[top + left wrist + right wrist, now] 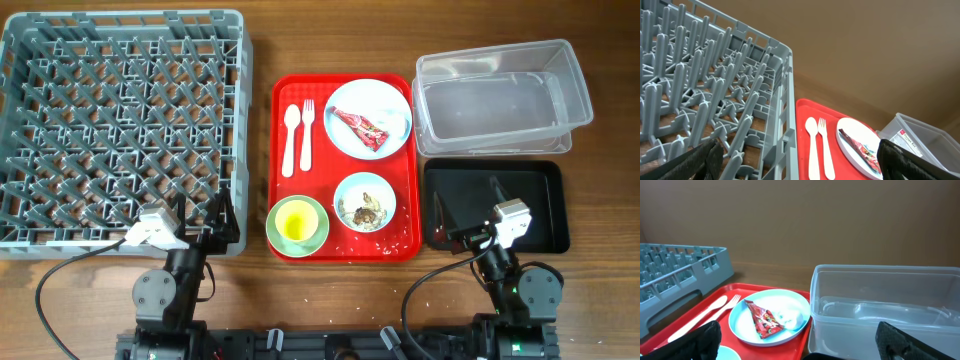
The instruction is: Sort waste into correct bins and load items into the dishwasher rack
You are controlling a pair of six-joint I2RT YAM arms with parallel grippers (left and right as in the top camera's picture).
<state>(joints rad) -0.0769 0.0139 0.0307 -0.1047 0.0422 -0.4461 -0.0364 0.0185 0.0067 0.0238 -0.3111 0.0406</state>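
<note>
The grey dishwasher rack (120, 120) fills the left. On the red serving tray, a pale blue plate (385, 100) holds the red wrapper (357, 126) and the white tissue wad (392, 122). The white spoon (290, 140) and fork (307, 135) lie beside it. A pale blue bowl (364, 203) holds brownish food scraps. The yellow cup (295, 220) sits in the mint-green bowl (318, 235). The clear tub (500, 95) and black tray (540, 190) are at the right. My left gripper (205, 215) is open by the rack's front corner. My right gripper (468, 205) is open over the black tray.
The red serving tray (322, 180) lies between the rack and the bins. White crumbs are scattered on the tray near its front right corner. The left wrist view shows the rack wall (785, 115) close by; the right wrist view shows the tub (885, 305).
</note>
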